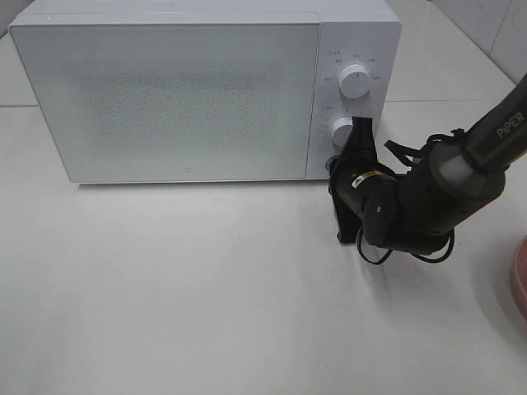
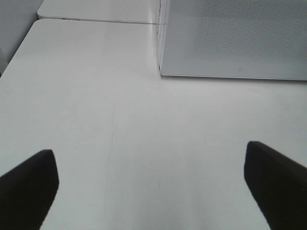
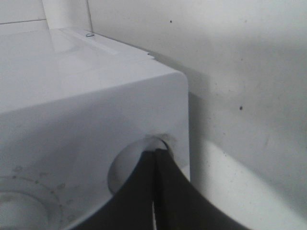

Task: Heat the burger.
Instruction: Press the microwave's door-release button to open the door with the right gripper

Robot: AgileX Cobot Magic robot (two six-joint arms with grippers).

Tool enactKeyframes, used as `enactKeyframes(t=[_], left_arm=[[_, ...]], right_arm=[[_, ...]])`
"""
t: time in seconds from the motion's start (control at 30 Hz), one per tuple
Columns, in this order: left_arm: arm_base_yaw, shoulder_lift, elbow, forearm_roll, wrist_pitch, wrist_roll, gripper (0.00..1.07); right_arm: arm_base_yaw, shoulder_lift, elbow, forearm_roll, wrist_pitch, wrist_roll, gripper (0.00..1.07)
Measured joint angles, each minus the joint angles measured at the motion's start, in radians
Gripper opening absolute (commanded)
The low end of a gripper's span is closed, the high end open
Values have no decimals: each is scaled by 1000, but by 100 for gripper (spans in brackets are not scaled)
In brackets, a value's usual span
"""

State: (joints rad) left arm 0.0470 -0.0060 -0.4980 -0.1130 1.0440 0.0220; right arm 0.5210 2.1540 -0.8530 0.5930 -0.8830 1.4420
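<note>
The burger is out of view in every frame. A white microwave point(image 1: 181, 99) stands at the back of the table with its door shut, and its frosted window shows nothing inside. My right gripper point(image 1: 361, 125) is rolled on its side and shut, with nothing between its fingers. Its tips rest against the round door button below the lower knob point(image 1: 340, 130). In the right wrist view the closed gripper point(image 3: 156, 152) meets that button near the microwave's point(image 3: 72, 110) corner. My left gripper point(image 2: 148, 148) is open over bare table, short of the microwave's point(image 2: 230, 38) front left corner.
The upper knob point(image 1: 352, 80) sits above the lower one on the control panel. A pink plate point(image 1: 520, 276) shows at the right edge of the white table point(image 1: 206, 288). The right arm's black cables hang beside the panel.
</note>
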Motion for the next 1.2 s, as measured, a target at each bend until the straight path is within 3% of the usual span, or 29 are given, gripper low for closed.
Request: enactKeyframes(t=[0.67, 1.2], left_arm=[[0, 0, 0, 0, 0, 0, 103], [0, 0, 0, 0, 0, 0, 103]], right_arm=[[1, 24, -70, 53, 22, -34, 0], [-2, 19, -63, 38, 33, -34, 0]])
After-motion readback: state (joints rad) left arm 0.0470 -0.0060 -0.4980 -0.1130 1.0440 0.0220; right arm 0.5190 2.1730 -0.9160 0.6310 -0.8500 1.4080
